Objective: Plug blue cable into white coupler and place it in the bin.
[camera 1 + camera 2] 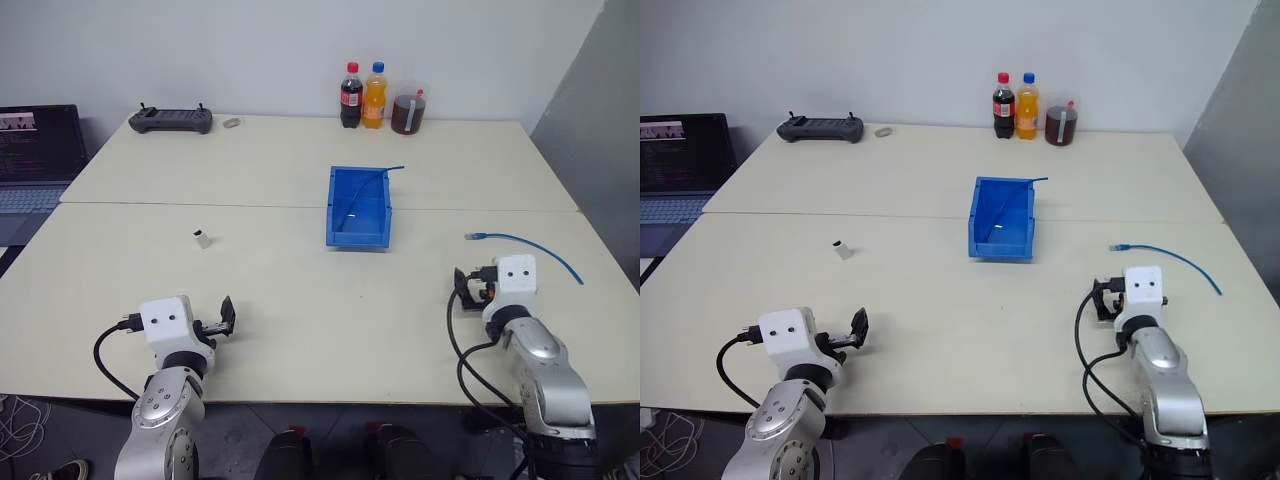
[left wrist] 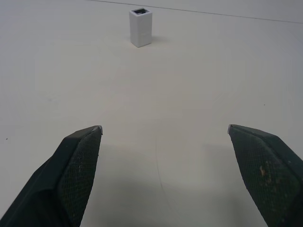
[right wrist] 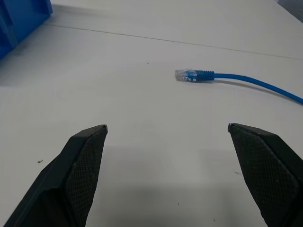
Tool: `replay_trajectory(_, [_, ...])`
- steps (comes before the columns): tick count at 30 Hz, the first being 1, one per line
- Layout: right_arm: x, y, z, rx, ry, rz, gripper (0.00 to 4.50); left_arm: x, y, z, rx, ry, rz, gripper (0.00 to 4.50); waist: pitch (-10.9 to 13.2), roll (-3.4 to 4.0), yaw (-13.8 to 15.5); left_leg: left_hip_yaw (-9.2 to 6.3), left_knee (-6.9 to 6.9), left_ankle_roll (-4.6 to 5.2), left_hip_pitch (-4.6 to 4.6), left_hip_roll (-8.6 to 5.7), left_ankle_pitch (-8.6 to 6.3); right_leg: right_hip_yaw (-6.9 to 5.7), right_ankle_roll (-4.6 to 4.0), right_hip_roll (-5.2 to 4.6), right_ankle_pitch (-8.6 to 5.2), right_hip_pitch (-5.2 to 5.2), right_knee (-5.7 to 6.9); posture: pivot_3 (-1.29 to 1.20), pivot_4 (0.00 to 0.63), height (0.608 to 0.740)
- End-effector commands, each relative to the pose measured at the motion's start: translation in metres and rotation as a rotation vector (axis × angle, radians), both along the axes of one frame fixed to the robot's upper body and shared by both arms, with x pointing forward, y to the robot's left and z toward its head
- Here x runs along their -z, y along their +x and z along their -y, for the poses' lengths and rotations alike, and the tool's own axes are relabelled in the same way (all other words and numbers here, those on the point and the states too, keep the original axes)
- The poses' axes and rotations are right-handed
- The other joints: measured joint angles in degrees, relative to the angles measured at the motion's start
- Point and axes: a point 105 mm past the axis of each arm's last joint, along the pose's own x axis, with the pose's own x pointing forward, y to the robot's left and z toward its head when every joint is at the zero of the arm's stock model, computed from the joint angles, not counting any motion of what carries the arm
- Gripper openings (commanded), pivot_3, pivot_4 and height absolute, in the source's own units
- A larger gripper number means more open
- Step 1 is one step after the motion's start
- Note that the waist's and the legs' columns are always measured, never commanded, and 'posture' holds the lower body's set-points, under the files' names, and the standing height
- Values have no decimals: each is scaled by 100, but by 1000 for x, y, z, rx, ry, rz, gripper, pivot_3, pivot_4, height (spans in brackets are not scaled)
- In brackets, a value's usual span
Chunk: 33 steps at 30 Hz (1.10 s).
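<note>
Nothing done yet: lying unplugged, thin light-blue network cable (image 1: 530, 245) beyond spread, empty right hand (image 3: 165, 130); standing alone, tiny white boxy plastic coupler (image 2: 140, 27) ahead of spread, empty left hand (image 2: 164, 130). Sitting mid-tabletop (image 1: 300, 300), bright blue plastic bin (image 1: 358, 208). Leaving bare room around; cable nearing right edge.

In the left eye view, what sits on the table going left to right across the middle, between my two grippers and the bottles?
white coupler → bin, with a thin blue cable end poking over its far rim → blue cable, clear plug toward the bin.
</note>
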Motion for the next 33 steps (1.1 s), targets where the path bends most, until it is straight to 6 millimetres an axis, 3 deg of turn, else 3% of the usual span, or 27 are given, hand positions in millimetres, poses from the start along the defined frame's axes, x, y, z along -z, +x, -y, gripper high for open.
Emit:
replay_trajectory(1, [-12, -1, 6, 26, -6, 46, 4347, -12, 0, -4, -19, 32, 34, 4500, 0, 0, 0, 0, 0, 0, 0, 0, 0, 0, 0, 0, 0, 0, 0, 0, 150, 740])
replay_trajectory(13, [-13, 0, 8, 32, -6, 46, 4347, -14, 3, 2, 9, 9, 50, 4500, 0, 0, 0, 0, 0, 0, 0, 0, 0, -1, 0, 0, 0, 0, 0, 0, 150, 740])
replay_trajectory(17, [-15, 1, 13, 36, -20, 52, 4347, -10, 6, 19, 117, 16, 25, 4500, 0, 0, 0, 0, 0, 0, 0, 0, 0, 0, 0, 0, 0, 0, 0, 0, 150, 740])
replay_trajectory(22, [-32, 15, 53, 83, -95, 83, 4347, -34, 21, 88, 584, 81, 93, 4500, 9, 2, 31, 1, 4, 0, 0, -4, 1, -1, 0, 1, 0, 0, 1, 0, 150, 740])
replay_trajectory(25, [-37, 20, 73, 88, -125, 82, 4347, -39, 28, 113, 772, 149, 99, 4500, 7, 1, 29, 6, 6, 6, 2, -14, 4, 2, 2, 1, 3, 6, 0, 0, 150, 740])
replay_trajectory(27, [-38, 22, 93, 105, -132, 58, 4347, -52, 34, 147, 976, 153, 145, 4500, 6, 2, 19, 7, 1, 5, 4, -10, 3, 5, -6, 2, 6, 6, -3, 0, 150, 740])
replay_trajectory(30, [-41, 26, 119, 123, -153, 35, 4347, -63, 32, 188, 1241, 174, 189, 4500, 9, 3, 15, 6, 1, 5, 0, -11, 3, 4, -22, 7, 15, 4, 0, 0, 150, 740])
replay_trajectory(33, [-42, 33, 139, 89, -186, -18, 4347, -60, 26, 225, 1489, 207, 171, 4500, 13, 16, 13, 14, 2, 6, 0, -17, 4, 10, -21, 9, 16, 4, -2, 0, 150, 740])
